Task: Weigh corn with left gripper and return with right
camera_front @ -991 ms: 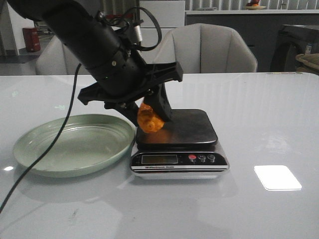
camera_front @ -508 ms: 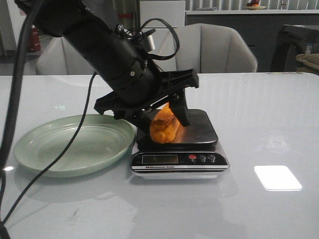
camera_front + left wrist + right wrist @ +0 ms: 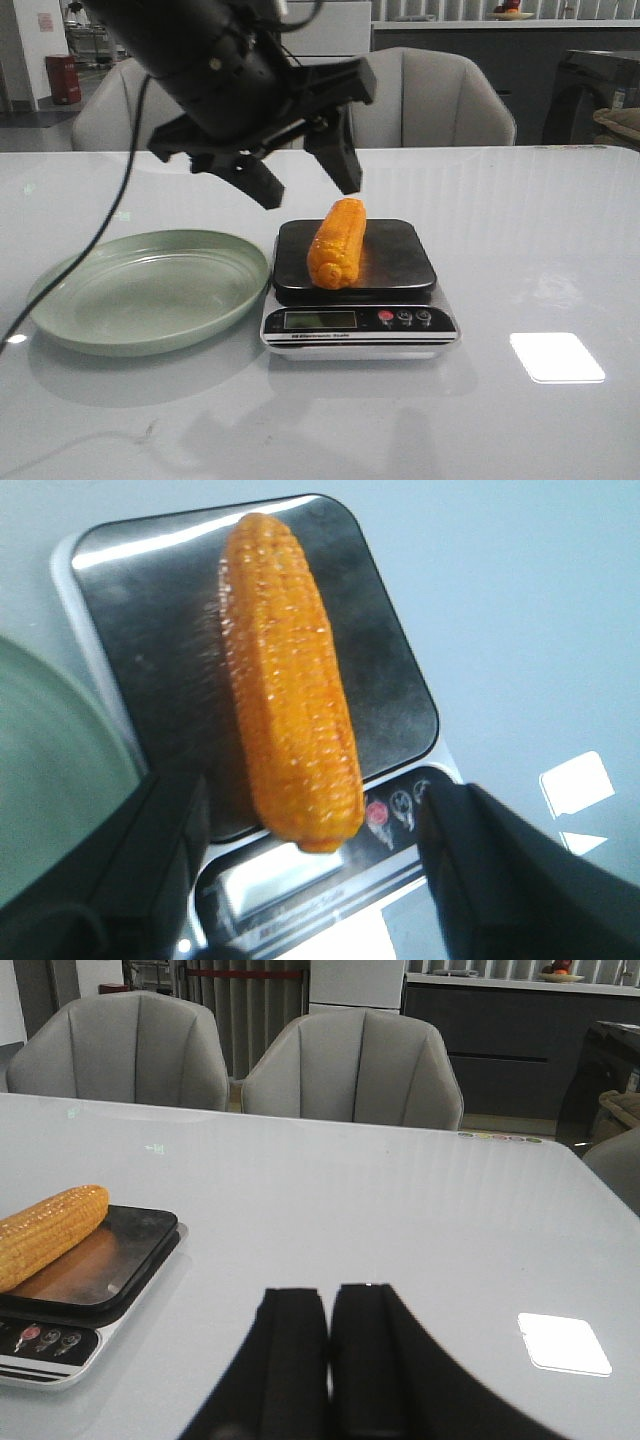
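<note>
From my front camera I see the corn (image 3: pixel 337 243) lying on its side on the dark weighing platform of the digital kitchen scale (image 3: pixel 355 290), its length running front to back, with one end reaching the platform's near edge above the display. Nothing grips it. My left gripper (image 3: pixel 305 175) hangs in the air above the cob, jaws spread wide and empty, one finger to each side of the cob's near end and clear of it. In my left wrist camera the corn (image 3: pixel 290 740) fills the middle of the platform and its near end overhangs the strip of buttons a little; the two black fingers (image 3: pixel 120 880) sit well apart at either side, touching nothing. A black cable (image 3: pixel 95 230) trails from that arm down to the bench (image 3: pixel 520 260). The pale green plate (image 3: pixel 150 290) sits on the bench just beside the scale on my left side, with nothing on it. My right gripper (image 3: pixel 328 1345) shows only in its own wrist camera: its jaws are pressed together with nothing between them, high over the white bench and well apart from the scale (image 3: pixel 75 1300) and the corn (image 3: pixel 50 1232). Grey chairs (image 3: pixel 430 95) stand behind the bench.
</note>
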`<state>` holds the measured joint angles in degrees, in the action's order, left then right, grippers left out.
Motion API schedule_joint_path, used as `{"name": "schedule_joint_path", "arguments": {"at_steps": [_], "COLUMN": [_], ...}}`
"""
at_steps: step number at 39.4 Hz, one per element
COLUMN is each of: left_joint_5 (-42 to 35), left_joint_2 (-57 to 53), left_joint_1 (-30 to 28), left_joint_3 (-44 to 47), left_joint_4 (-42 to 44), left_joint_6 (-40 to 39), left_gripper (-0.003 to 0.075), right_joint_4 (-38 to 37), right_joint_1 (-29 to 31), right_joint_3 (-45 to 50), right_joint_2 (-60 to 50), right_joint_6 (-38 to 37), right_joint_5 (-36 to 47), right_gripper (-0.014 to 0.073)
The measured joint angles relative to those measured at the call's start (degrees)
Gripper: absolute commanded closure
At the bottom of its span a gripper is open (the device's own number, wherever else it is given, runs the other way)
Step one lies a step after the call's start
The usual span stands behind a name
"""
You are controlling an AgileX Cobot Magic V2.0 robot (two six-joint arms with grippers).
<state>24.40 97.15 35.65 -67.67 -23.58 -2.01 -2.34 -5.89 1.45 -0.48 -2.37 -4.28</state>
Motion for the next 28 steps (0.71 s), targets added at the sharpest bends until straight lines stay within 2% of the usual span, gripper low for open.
{"name": "schedule_joint_path", "arguments": {"at_steps": [10, 28], "left_joint_5": [0.2, 2.69], "left_joint_2": [-19.56, -63.56], "left_joint_1": [-4.82, -5.79], "left_joint_3": [13.72, 34.63], "left_joint_4": [4.73, 16.7], "left_joint_6": [0.0, 0.0], "left_gripper": [0.022, 0.022], "right_joint_4": [0.0, 0.0], "right_joint_1": [0.0, 0.0], "right_joint_3": [0.0, 0.0], "right_joint_2": [0.0, 0.0], "right_joint_6": [0.0, 0.0], "right_joint_5": [0.0, 0.0], "right_gripper": [0.0424, 0.0424]}}
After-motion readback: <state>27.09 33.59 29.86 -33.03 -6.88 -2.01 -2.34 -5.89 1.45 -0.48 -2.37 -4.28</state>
